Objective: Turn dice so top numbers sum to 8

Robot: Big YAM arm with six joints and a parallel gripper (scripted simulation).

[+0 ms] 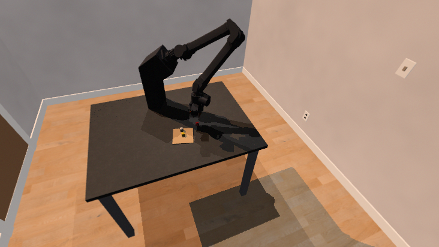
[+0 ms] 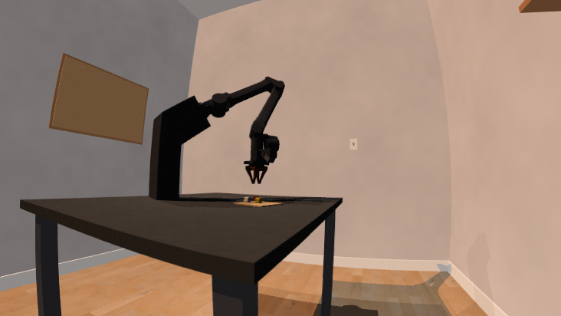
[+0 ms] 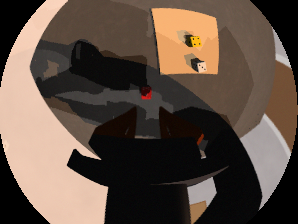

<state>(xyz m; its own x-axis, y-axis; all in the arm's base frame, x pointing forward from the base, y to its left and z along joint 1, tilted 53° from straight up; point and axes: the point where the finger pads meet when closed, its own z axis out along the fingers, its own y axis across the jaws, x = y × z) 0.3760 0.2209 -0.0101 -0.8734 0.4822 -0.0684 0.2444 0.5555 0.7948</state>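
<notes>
Three dice (image 1: 183, 132), one mat (image 1: 183, 139), one table (image 1: 122, 159)

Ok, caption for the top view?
Gripper hovers, holding nothing, over the red die lying off the tan mat.

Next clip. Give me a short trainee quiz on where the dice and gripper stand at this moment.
1. True or false: all three dice lie on the mat.
2. Which die sits on the bare table beside the mat? A) white B) yellow C) red
3. What does the gripper hold?

Key
1. False: only the white die and the yellow die are on the mat.
2. C: the red die lies just off the mat's edge, under the gripper's side.
3. Nothing: it hangs in the air above the table, fingers partly closed and empty.
</notes>
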